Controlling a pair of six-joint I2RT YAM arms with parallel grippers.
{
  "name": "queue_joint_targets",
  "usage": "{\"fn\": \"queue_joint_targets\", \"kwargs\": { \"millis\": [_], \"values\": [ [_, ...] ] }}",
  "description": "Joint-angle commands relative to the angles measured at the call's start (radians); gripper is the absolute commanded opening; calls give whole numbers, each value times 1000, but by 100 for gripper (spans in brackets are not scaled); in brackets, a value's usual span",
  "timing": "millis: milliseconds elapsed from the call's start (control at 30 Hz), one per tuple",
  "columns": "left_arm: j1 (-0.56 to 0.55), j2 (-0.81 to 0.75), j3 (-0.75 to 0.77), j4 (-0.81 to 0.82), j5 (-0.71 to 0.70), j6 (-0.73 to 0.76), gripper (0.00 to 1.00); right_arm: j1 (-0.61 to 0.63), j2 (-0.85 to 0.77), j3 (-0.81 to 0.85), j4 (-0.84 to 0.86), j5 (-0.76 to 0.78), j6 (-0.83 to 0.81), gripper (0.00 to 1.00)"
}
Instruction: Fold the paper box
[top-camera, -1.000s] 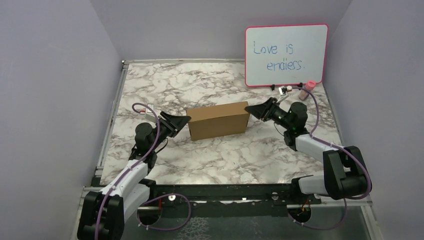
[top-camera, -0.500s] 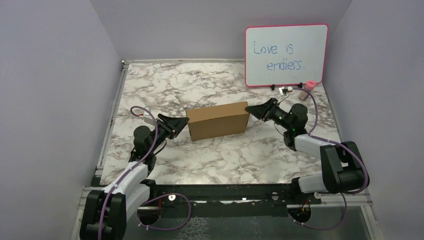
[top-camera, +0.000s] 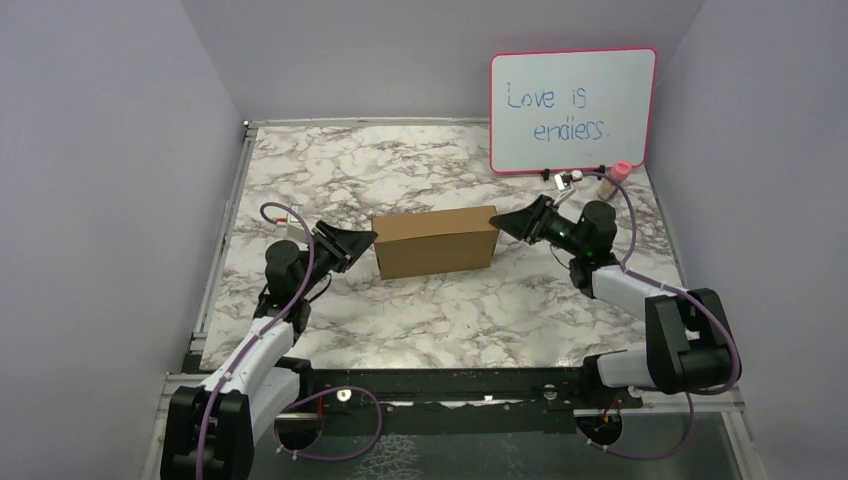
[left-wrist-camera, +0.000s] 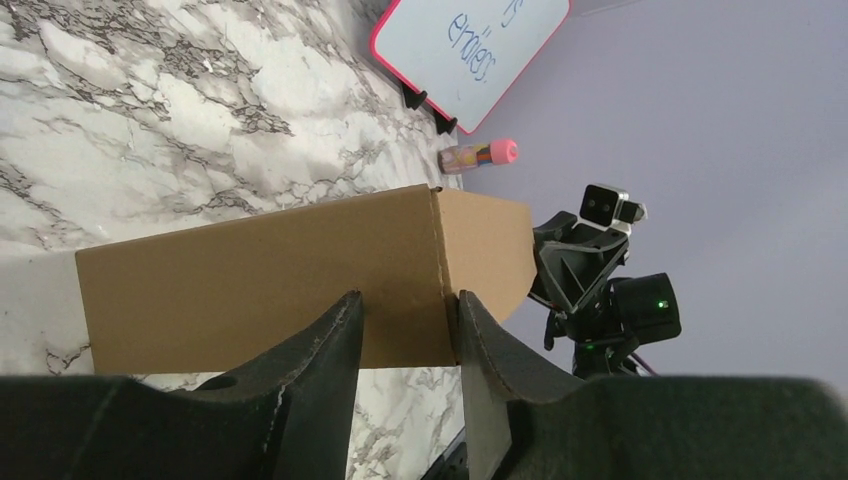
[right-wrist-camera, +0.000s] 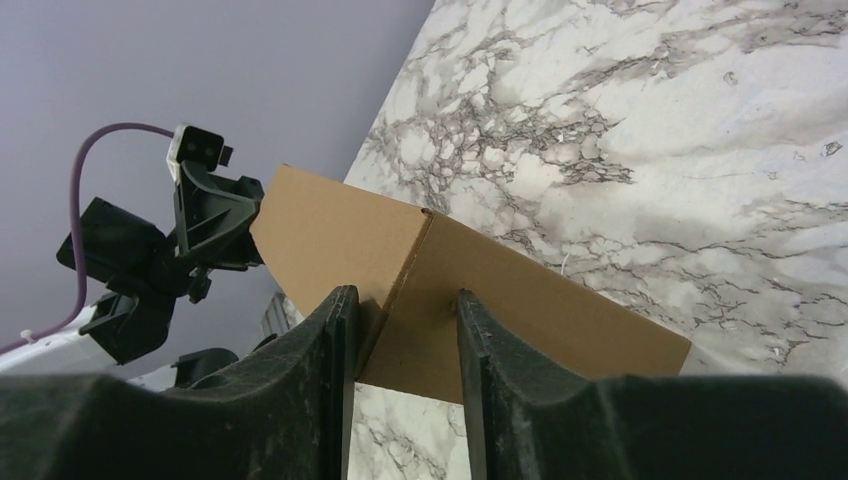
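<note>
Legibly, whiteboard (top-camera: 572, 110): "Love is endless."

Marble table (top-camera: 330, 170): paper box (top-camera: 437, 243) (whiteboard (top-camera: 572, 110) behind).

Plain lavender walls (top-camera: 100, 200) close in a white counter with grey marble veining (top-camera: 330, 170) on its left, far and right sides. A pink-framed rectangular whiteboard (top-camera: 572, 110) stands at the far right, with a small pink-capped bottle (top-camera: 612, 178) just beside it.
</note>
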Motion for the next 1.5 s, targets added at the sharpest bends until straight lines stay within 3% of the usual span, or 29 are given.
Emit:
{"fn": "queue_joint_targets", "kwargs": {
  "millis": [0,200,433,567,633,733,933,1167,1467],
  "values": [
    [21,45,-52,-310,-128,121,0,-13,134,-137,-209,-55,-83,33],
    [21,66,-56,-305,-145,126,0,-18,265,-166,-198,-16,-115,19],
    [21,66,-68,-319,-196,128,0,-18,176,-115,-456,129,-199,10],
    [22,72,-53,-322,-232,131,0,-18,132,-100,-499,105,-200,9],
    [21,69,-30,-326,-239,139,0,-17,103,-100,-440,29,-160,13],
    [21,60,14,-333,-230,146,0,-17,62,-66,-414,-41,-100,28],
    [21,35,120,-386,-233,188,4,-18,-27,51,-458,1,-58,48],
    [21,37,213,-407,-256,225,10,-24,-44,141,-460,19,-27,53],
    [21,37,346,-462,-233,302,25,-27,-85,186,-439,-24,4,53]
  ]
}}
